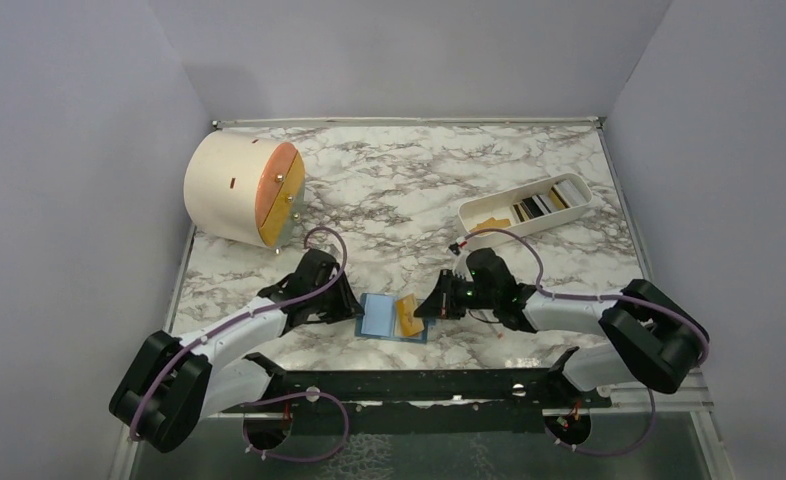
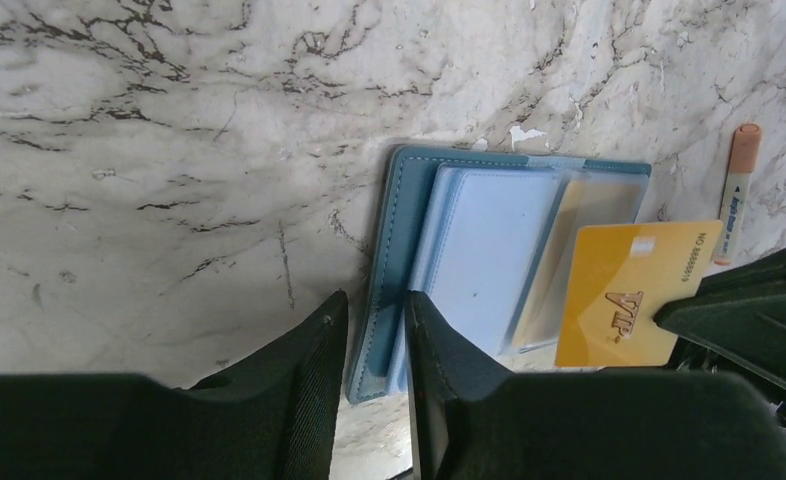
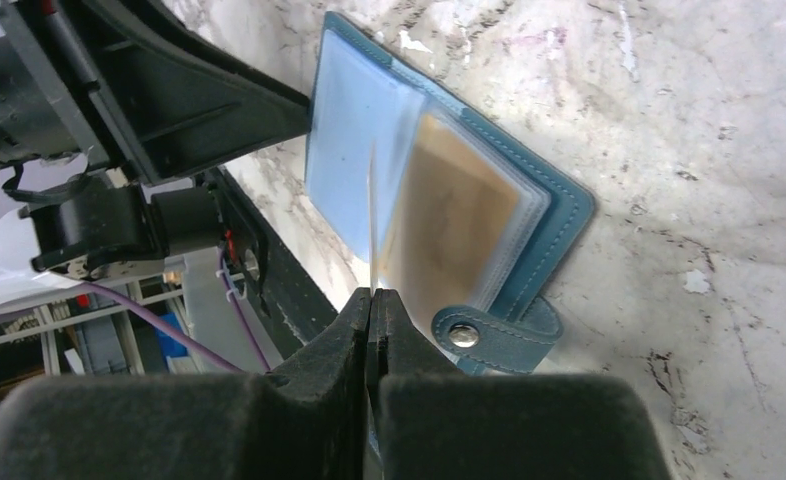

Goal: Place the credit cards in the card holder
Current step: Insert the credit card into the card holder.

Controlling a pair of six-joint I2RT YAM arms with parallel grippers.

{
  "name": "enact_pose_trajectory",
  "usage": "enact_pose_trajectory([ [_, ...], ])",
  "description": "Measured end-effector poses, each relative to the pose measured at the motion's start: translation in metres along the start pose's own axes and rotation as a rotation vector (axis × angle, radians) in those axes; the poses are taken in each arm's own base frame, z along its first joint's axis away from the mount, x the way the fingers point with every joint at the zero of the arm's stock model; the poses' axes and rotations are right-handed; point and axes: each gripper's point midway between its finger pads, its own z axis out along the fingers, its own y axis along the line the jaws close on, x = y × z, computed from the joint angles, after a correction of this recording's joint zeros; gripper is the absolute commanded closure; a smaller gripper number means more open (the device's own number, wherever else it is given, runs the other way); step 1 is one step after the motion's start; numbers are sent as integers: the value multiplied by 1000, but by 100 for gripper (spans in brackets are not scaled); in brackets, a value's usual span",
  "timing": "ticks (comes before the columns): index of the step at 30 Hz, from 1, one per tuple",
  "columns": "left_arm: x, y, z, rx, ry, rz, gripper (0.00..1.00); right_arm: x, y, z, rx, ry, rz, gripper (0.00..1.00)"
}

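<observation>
Right tool [image 3: 370, 300] was pressed together on a gold card [image 2: 624, 295], pinching its right edge. The card overlapped the right page of the open card holder [image 2: 489, 250]. Left tool [image 2: 377, 302] sat narrowed astride the holder's left edge; couldn't tell if it was actually clamping. The holder lay open on the bench [image 1: 399, 180] between the two tools, toward the near edge, with its snap tab [image 3: 462, 330] on the right side. An orange-capped stick [image 2: 737, 190] lay on the bench near the holder. More credit cards [image 1: 541, 205] stood in the white tray [image 1: 481, 211], far right. A cream drum [image 1: 231, 185] lay on its side, far left.
</observation>
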Motion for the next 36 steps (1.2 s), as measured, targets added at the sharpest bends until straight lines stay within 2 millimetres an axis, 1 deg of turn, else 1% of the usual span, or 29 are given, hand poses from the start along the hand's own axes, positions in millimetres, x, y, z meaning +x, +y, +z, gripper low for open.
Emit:
enact_pose_trajectory([
  [7,9,2,-3,32,2,-25,77,6,-13,6,21,7,36,99],
  [11,13,3,-4,45,2,-36,79,9,-17,10,14,11,61,99],
  [16,15,2,-3,56,9,-43,81,10,-16,14,-15,10,81,99],
  [27,17,0,-2,77,14,-60,82,8,-10,19,-61,-6,81,99],
  [36,19,0,-2,91,13,-76,82,6,-14,23,-58,-19,80,99],
])
